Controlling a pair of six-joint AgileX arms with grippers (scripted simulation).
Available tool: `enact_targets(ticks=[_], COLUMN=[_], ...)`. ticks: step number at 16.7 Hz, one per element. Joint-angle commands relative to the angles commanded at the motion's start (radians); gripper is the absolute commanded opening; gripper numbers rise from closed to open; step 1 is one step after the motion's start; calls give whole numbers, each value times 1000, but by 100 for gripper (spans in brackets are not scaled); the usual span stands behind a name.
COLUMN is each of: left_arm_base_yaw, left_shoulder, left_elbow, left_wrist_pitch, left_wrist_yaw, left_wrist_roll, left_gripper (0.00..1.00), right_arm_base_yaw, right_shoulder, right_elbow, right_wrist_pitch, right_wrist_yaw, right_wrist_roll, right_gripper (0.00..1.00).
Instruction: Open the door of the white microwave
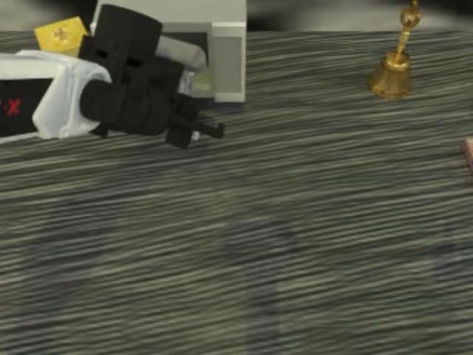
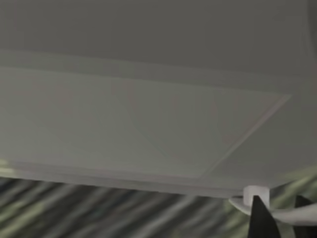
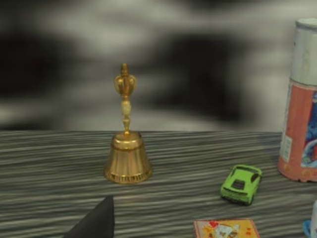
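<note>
At the table's far left: microwave [image 1: 228,55], pale box at the back edge, largely hidden by the left arm.
Door [image 2: 148,129]: fills the left wrist view; whether it is ajar cannot be told.
Left gripper [image 1: 211,131]: in front of the microwave, fingers pointing right; grip state cannot be told.
Right gripper: outside the top view.
Yellow cube [image 1: 61,35]: behind the left arm.
Brass bell [image 1: 392,70]: upright, far right.
Green toy car [image 3: 241,183]: right wrist view, near a can [image 3: 301,109].

1. White microwave [image 1: 229,52]: smooth, matt pale casing, plastic-looking.
2. Door [image 2: 148,129]: smooth translucent grey window.
3. Bell [image 3: 127,148]: polished, glossy gold metal.
4. Table [image 1: 295,222]: matt, streaked wood-grain surface.
5. Toy car [image 3: 241,183]: glossy green plastic.
</note>
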Motion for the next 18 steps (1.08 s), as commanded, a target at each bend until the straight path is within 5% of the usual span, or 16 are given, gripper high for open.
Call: enact_targets(ticks=[18], left_arm_base_yaw=[13], left_shoulder=[-9], left_elbow=[-15], left_wrist_pitch=[1], left_wrist_yaw=[18], left_wrist_roll=[28], left_gripper=[0], right_arm_base_yaw=[0], right_shoulder=[0], right_elbow=[0], right_wrist_pitch=[0], right_wrist_yaw=[0], right_wrist_roll=[0], right_gripper=[100])
